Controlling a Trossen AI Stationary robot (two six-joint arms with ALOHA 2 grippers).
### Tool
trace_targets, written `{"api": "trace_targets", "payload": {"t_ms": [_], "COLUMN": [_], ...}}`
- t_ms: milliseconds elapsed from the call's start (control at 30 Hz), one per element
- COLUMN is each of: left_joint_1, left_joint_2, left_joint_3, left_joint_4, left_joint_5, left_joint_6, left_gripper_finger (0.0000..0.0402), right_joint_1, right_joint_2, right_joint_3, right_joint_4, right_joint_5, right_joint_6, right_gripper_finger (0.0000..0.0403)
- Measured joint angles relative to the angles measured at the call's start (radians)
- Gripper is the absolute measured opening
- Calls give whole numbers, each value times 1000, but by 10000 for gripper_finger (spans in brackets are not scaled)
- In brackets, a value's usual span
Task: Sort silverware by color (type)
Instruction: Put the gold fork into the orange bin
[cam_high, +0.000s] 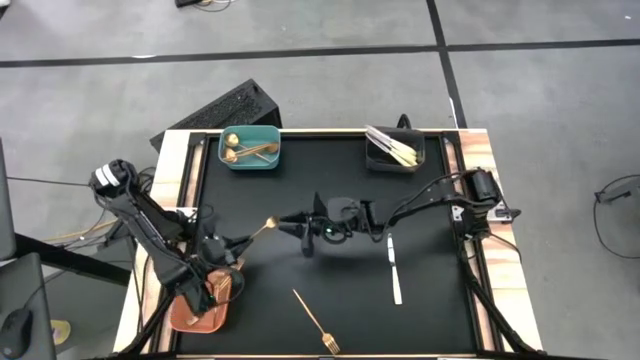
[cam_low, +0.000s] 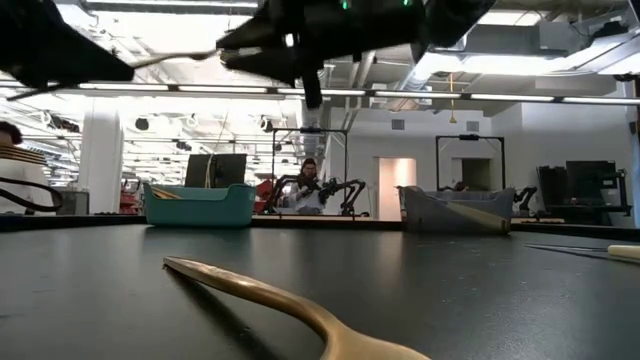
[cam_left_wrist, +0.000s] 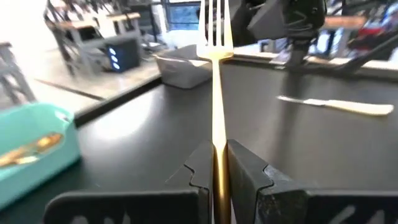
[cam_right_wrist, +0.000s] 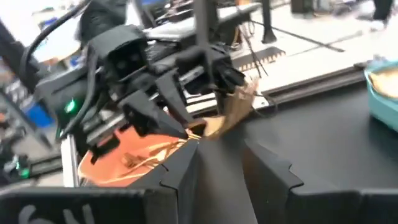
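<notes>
Left end effector (cam_left_wrist: 216, 171) clamped on the handle of a gold fork (cam_left_wrist: 215, 74), lifted off the black desk (cam_high: 300, 200) near its left side, above the salmon tray (cam_high: 190, 312); fork pointing away from the fingers with tines toward the middle of the desk. Right end effector (cam_high: 287, 222) reaching across the middle of the desk toward that fork, fingers (cam_right_wrist: 180, 168) parted and holding nothing, tips close to the fork's tines but apart from them. Salmon tray at the near left corner with gold forks inside. Teal bin (cam_high: 250, 148) at the far left edge with gold spoons in it. Dark bin (cam_high: 394, 150) at the far edge, right of the teal one, holding cream knives. One cream knife (cam_high: 395, 268) flat on the desk right of centre. Another gold fork (cam_high: 315, 320) lying loose near the front edge, angled, tines toward the near side. In the level view across the desk, a gold handle (cam_low: 260, 292) close to the camera, and a person far off in the room behind.
</notes>
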Motion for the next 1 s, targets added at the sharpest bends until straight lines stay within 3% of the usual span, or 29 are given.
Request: {"api": "trace_targets", "payload": {"t_ms": [133, 400, 500, 633, 700, 1000], "left_joint_1": [52, 87, 87, 88, 92, 114], "left_joint_2": [47, 69, 69, 69, 68, 66], "left_joint_3": [6, 6, 6, 6, 6, 26], "left_joint_4": [3, 10, 13, 15, 26, 63], "left_joint_5": [-6, 17, 31, 33, 56, 109], "left_joint_6": [99, 220, 223, 218, 213, 157], "left_gripper_finger": [12, 12, 12, 15, 25, 132], "right_joint_1": [-15, -32, -37, -45, -46, -51], "right_joint_2": [22, 51, 56, 55, 56, 55], "right_joint_3": [-12, -9, -10, -10, -10, -10], "right_joint_4": [31, 113, 100, 87, 81, 0], "right_joint_5": [14, 38, 41, 41, 38, 1], "right_joint_6": [91, 116, 116, 61, 3, -338], "right_gripper_finger": [152, 147, 124, 60, 24, 21]}}
